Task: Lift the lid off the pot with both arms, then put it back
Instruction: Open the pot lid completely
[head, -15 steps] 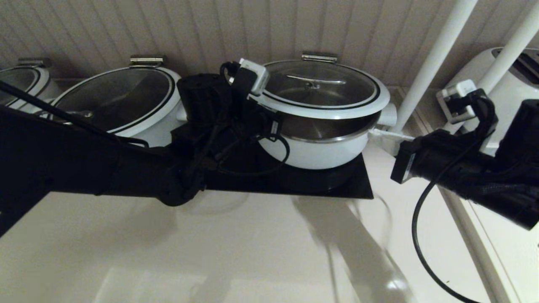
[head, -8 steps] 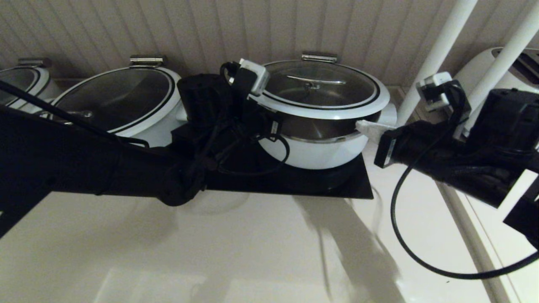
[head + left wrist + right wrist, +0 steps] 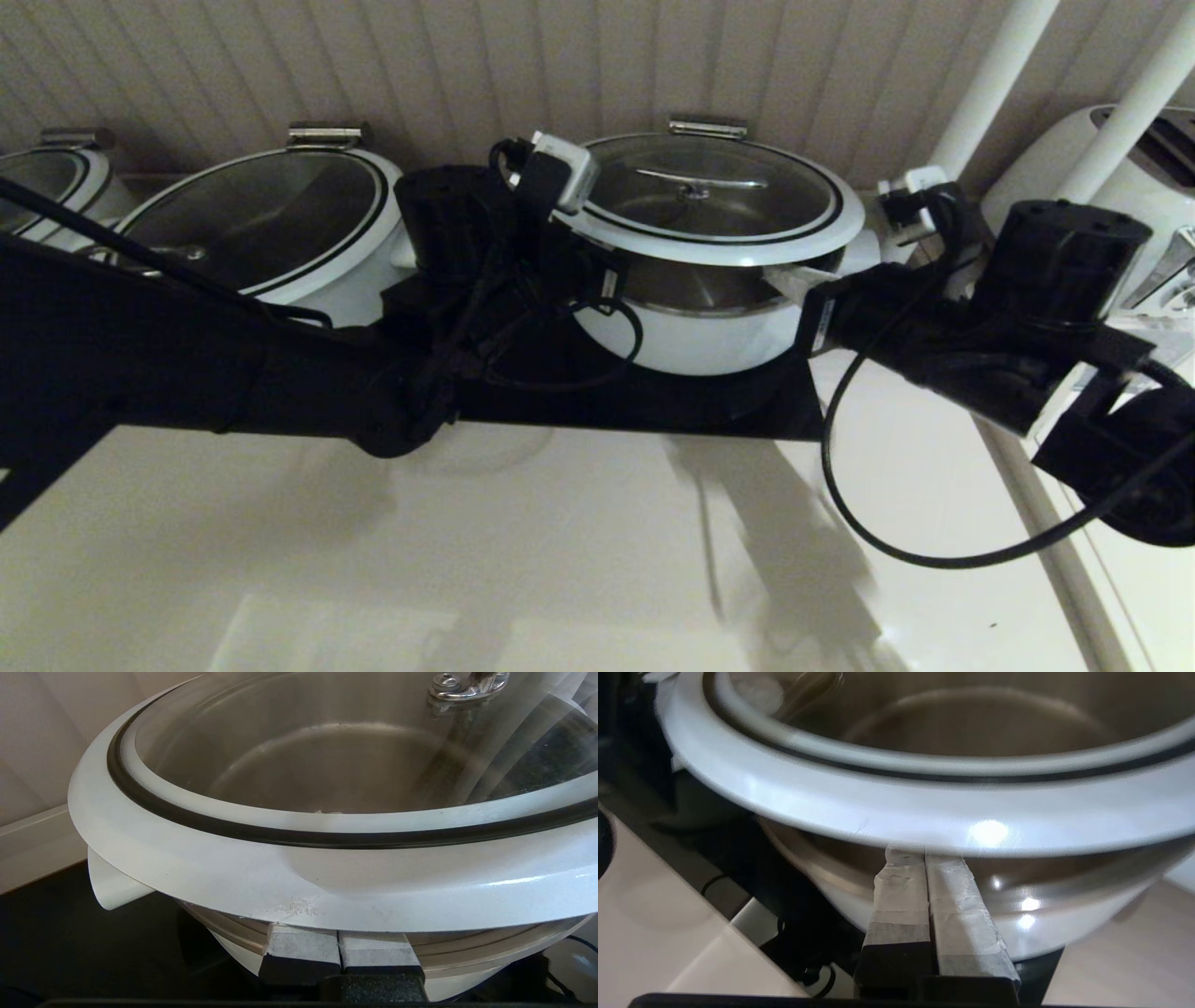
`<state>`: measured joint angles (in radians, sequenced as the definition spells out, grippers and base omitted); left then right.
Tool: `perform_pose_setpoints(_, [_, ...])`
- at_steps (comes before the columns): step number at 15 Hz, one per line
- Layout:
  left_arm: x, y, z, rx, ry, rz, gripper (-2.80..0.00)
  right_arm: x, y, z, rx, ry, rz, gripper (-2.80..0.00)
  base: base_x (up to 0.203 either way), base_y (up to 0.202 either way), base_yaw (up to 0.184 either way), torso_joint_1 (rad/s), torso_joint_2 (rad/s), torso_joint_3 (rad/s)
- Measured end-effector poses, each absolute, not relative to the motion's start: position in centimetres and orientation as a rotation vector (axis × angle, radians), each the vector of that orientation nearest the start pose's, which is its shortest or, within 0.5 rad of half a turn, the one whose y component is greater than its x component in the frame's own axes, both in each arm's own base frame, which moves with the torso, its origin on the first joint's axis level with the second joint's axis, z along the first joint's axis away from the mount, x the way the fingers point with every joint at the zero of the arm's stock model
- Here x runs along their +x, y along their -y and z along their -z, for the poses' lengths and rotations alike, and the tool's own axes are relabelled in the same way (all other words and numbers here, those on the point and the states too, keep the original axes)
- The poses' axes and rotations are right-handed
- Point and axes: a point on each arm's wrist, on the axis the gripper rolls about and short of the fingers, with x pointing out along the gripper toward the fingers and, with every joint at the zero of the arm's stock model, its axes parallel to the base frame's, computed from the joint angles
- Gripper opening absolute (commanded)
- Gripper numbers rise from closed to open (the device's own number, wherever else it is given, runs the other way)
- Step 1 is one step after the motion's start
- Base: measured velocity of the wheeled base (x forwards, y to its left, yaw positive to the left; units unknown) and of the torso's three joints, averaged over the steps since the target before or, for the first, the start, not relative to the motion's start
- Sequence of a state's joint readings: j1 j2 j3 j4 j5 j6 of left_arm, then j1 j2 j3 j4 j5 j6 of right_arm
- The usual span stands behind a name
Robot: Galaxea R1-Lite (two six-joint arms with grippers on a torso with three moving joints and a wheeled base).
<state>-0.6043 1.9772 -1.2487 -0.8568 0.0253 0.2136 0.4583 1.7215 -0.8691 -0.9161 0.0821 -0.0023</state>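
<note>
Wrist views: lid (image 3: 327, 891) rim resting atop both closed, empty fingers (image 3: 934, 896).

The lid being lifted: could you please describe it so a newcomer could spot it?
Along the ribbed back wall stand white pots; take the pot on the black mat. Its glass lid is tipped up at the front and has a straight steel bar handle.

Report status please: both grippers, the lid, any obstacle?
Left gripper shut, wedged under lid rim. Right gripper shut, under opposite rim. Lid raised above pot. No obstacle seen.
</note>
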Motion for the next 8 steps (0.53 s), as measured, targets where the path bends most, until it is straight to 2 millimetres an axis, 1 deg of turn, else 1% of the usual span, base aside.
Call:
perform_pose_setpoints(5, [33.0,22.7,-22.8,0.167,0.186,0.562,-2.8,30.2,-14.8,-22.7,0.016,0.11,-0.53,-2.8,0.0,0.0,0.0,0.0,0.0,0.0])
perform_pose_setpoints(8, [33.0,22.7,-22.8,0.167,0.184,0.562,-2.8,30.8,-15.1,-22.4,0.017,0.122,-0.527,-2.8,0.0,0.0,0.0,0.0,0.0,0.0])
